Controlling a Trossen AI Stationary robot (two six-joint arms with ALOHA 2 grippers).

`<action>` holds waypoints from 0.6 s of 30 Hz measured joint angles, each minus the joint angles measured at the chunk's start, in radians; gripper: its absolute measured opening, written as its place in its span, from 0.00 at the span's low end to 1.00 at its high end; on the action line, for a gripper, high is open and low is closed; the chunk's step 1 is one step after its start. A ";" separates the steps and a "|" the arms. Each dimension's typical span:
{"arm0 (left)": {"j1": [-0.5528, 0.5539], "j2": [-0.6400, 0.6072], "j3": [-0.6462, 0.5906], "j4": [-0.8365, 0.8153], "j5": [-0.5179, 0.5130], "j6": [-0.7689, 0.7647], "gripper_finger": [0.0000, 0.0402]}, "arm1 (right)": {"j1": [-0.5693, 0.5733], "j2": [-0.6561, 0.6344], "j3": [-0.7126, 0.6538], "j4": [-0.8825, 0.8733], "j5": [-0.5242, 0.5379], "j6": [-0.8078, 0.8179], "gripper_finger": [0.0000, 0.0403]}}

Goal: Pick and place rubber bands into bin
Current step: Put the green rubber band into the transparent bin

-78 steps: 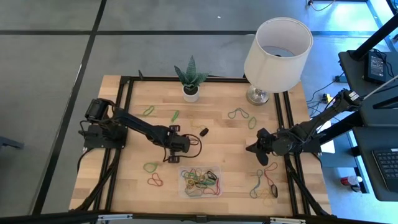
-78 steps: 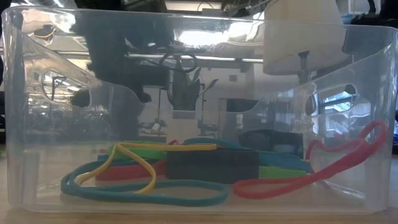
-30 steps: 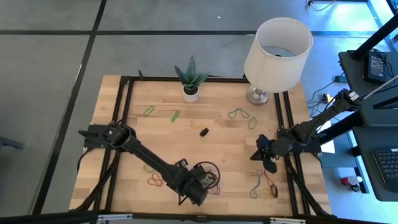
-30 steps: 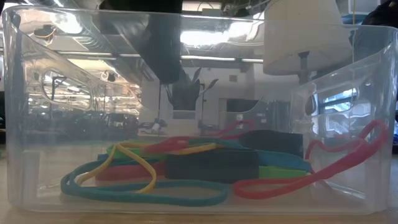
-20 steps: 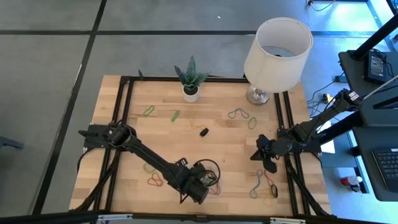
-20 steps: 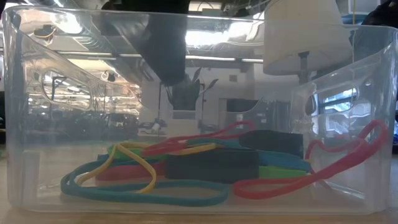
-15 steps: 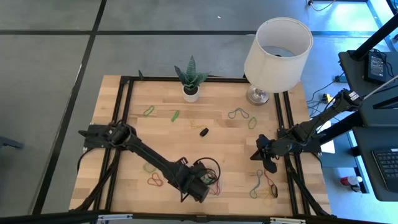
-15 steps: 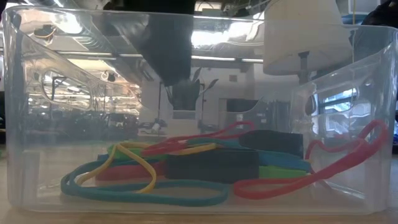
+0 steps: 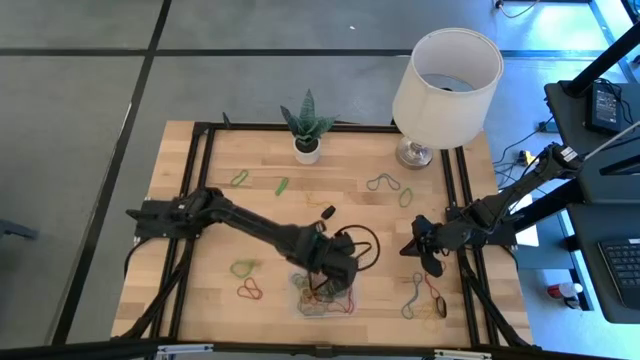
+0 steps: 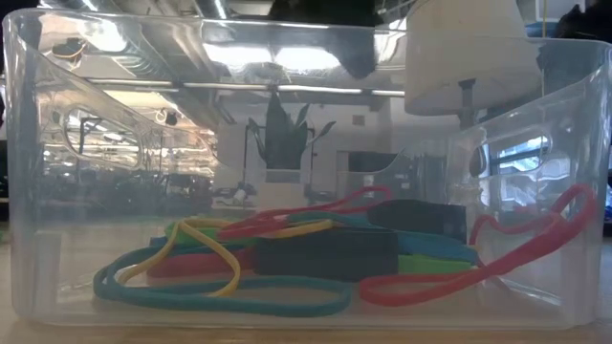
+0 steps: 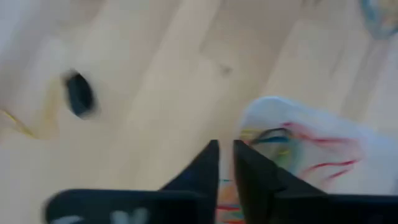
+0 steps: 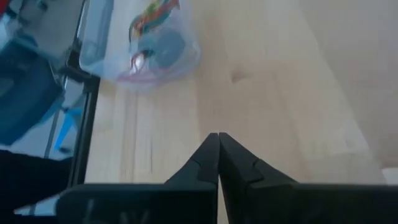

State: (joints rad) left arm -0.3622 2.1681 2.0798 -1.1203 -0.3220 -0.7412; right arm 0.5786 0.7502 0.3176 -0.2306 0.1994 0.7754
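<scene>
The bin (image 9: pixel 300 303) is a clear shallow tray near the table's near edge, holding several rubber bands (image 10: pixel 220 287) in red, green, yellow and teal plus a black chunky piece (image 10: pixel 325 253). My left gripper (image 9: pixel 343 270) hovers over the bin's far edge, open by a narrow gap (image 11: pixel 226 155) and holding nothing. My right gripper (image 9: pixel 412 246) waits shut (image 12: pixel 217 140) at the table's right side, above bare wood. More loose rubber bands lie flat on the table: a green one (image 9: pixel 242 268), a red one (image 9: pixel 250 291) and a cluster (image 9: pixel 428 298).
A white plant pot (image 9: pixel 307 150) and a lamp (image 9: pixel 445 75) stand at the far edge. Green bands (image 9: pixel 240 178) and grey-green ones (image 9: pixel 385 183) lie in front of them. A small black piece (image 9: pixel 327 211) lies mid-table, also in the left wrist view (image 11: pixel 79 94).
My left gripper has moved from over the table beyond the bin up and toward the table's near edge, to above the bin. In the low view its dark shape has risen. A red band has joined the bands in the bin.
</scene>
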 joint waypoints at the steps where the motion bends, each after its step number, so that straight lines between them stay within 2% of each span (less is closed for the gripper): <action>1: 0.010 -0.003 0.000 -0.014 -0.001 0.063 0.05 | 0.000 0.000 0.000 0.010 0.015 0.006 0.02; 4: 0.029 -0.027 -0.018 -0.057 -0.024 0.219 0.01 | 0.000 0.001 0.001 0.018 0.060 0.039 0.01; 7: 0.049 -0.101 -0.134 -0.042 -0.031 0.339 0.00 | -0.001 0.016 0.026 0.015 0.131 0.071 0.01; 9: 0.073 -0.189 -0.273 0.030 -0.012 0.395 0.00 | -0.001 0.043 0.058 0.011 0.183 0.100 0.00; 12: 0.120 -0.366 -0.542 0.249 0.058 0.450 0.00 | -0.002 0.104 0.116 -0.024 0.238 0.149 0.00; 15: 0.166 -0.558 -0.808 0.458 0.120 0.467 0.00 | -0.011 0.190 0.194 -0.105 0.253 0.217 0.00; 18: 0.211 -0.737 -1.024 0.586 0.146 0.467 0.00 | -0.025 0.288 0.285 -0.220 0.253 0.305 0.00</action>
State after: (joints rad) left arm -0.1516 1.4312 1.0563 -0.5344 -0.1756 -0.2741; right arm 0.5539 1.0377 0.6021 -0.4507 0.4524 1.0805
